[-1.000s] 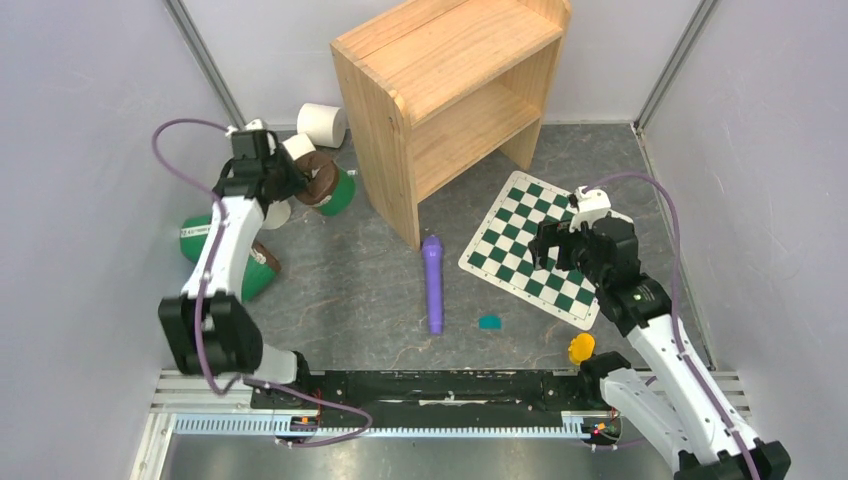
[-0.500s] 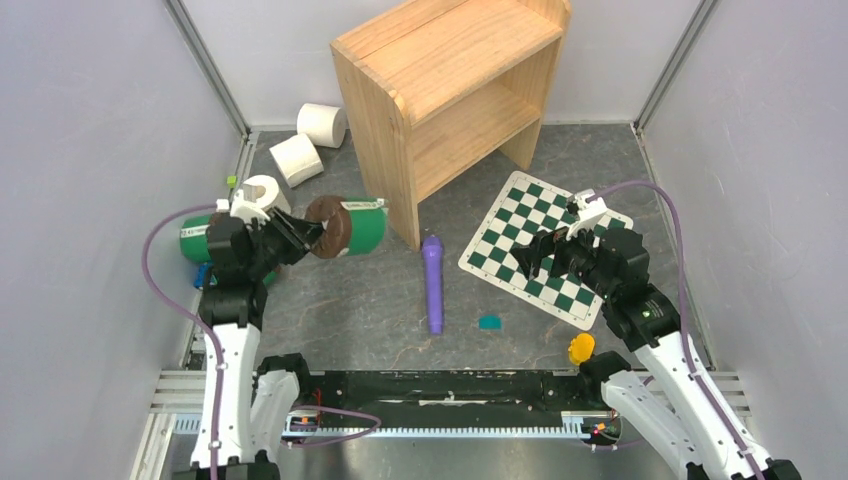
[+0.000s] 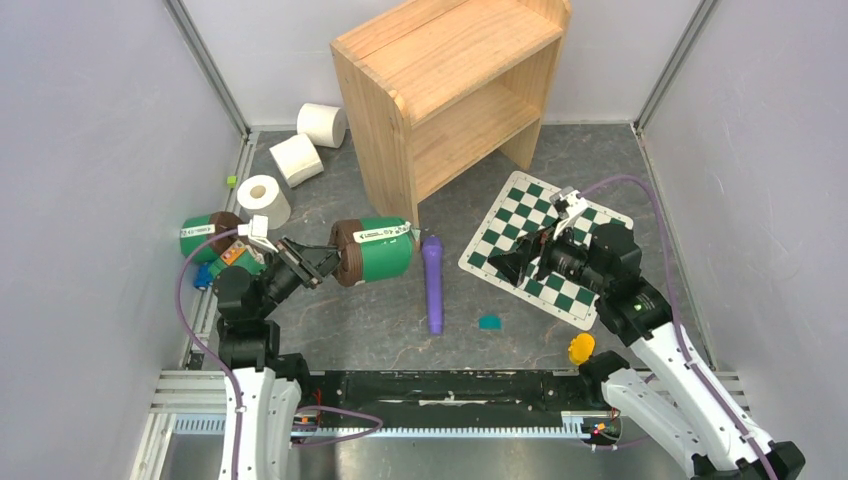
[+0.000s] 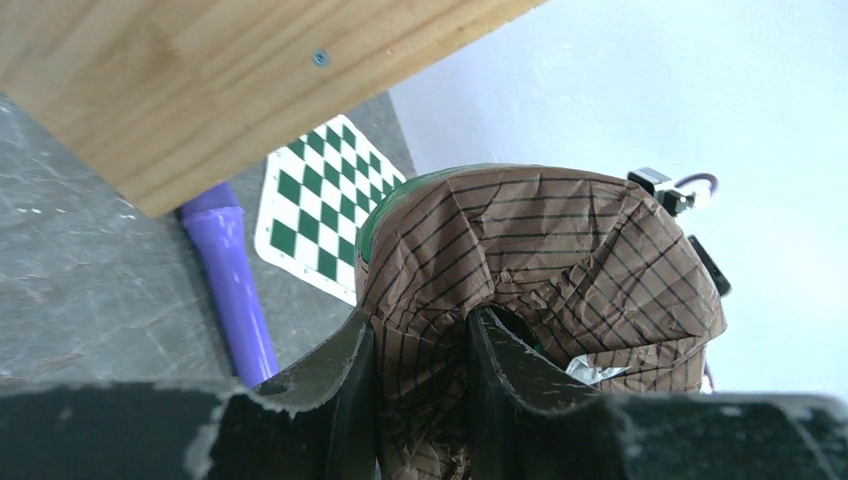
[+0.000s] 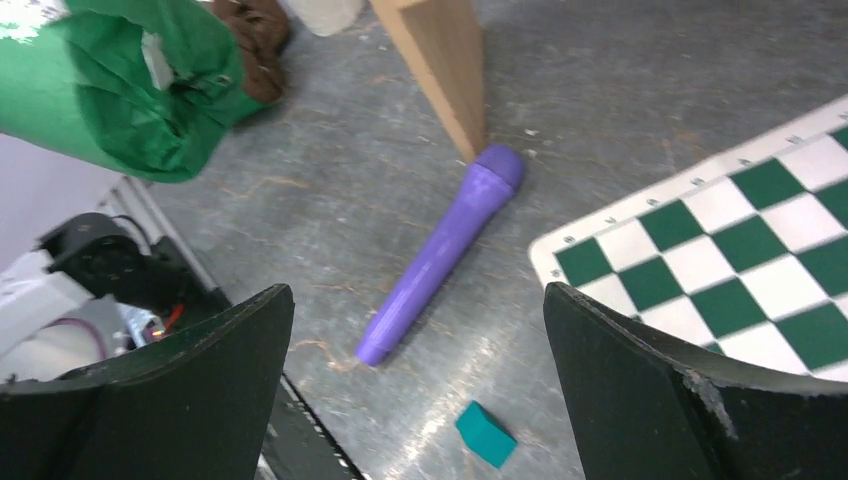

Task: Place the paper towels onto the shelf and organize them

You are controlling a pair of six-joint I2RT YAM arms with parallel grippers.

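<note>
Three white paper towels lie on the floor at the back left: one by the wall [image 3: 322, 124], one [image 3: 296, 159] nearer, one [image 3: 263, 199] with its core facing up. The wooden shelf [image 3: 450, 90] stands at the back centre, both tiers bare; its side panel [image 4: 200, 90] fills the top of the left wrist view. My left gripper [image 3: 325, 263] is shut on the crumpled brown paper lid [image 4: 560, 250] of a green canister [image 3: 383, 250], held in the air in front of the shelf's left panel. My right gripper [image 3: 508, 264] hangs open over the floor, nothing between its fingers [image 5: 640, 390].
A second green canister [image 3: 205, 236] lies at the far left. A purple cylinder [image 3: 433, 283] lies in front of the shelf's corner, a teal block [image 3: 489, 322] near it. A green-and-white checkered board [image 3: 545, 245] lies at the right, a yellow object [image 3: 581, 348] by the right base.
My left arm has drawn back from the rolls and swung right, carrying the green canister to in front of the shelf. My right gripper has tipped left and slightly higher.
</note>
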